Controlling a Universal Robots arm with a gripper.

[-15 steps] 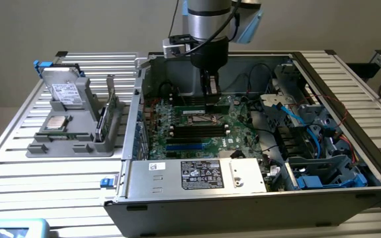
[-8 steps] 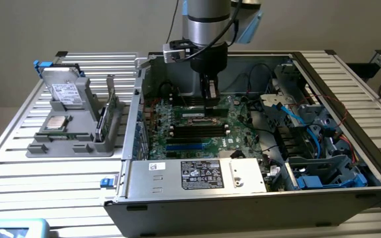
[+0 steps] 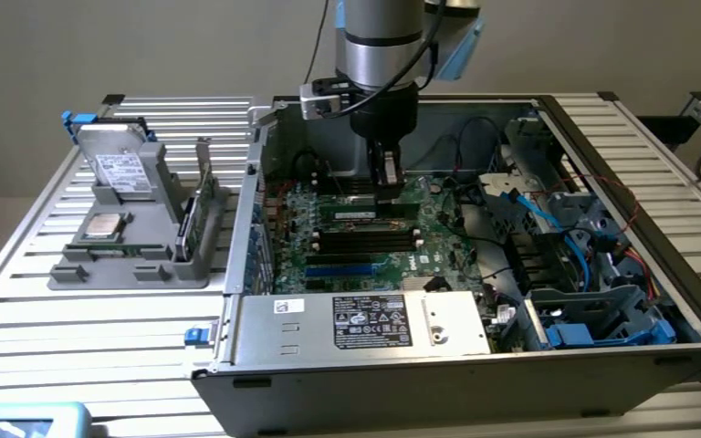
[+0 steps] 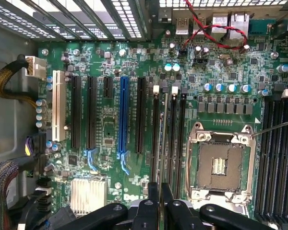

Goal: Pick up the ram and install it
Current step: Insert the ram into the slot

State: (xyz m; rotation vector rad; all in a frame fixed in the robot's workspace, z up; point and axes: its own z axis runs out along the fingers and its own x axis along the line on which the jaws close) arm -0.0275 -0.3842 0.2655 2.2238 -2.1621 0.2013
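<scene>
Exterior view: hand (image 3: 387,199) over slatted table (image 3: 107,319), beige wall (image 3: 143,46).

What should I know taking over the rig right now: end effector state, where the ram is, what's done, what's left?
End effector: shut on the ram, low inside the open computer case.
Ram: edge-on at the memory slots, beside the empty processor socket.
Done: pick-up.
Left: install; whether the ram is seated cannot be told.
</scene>
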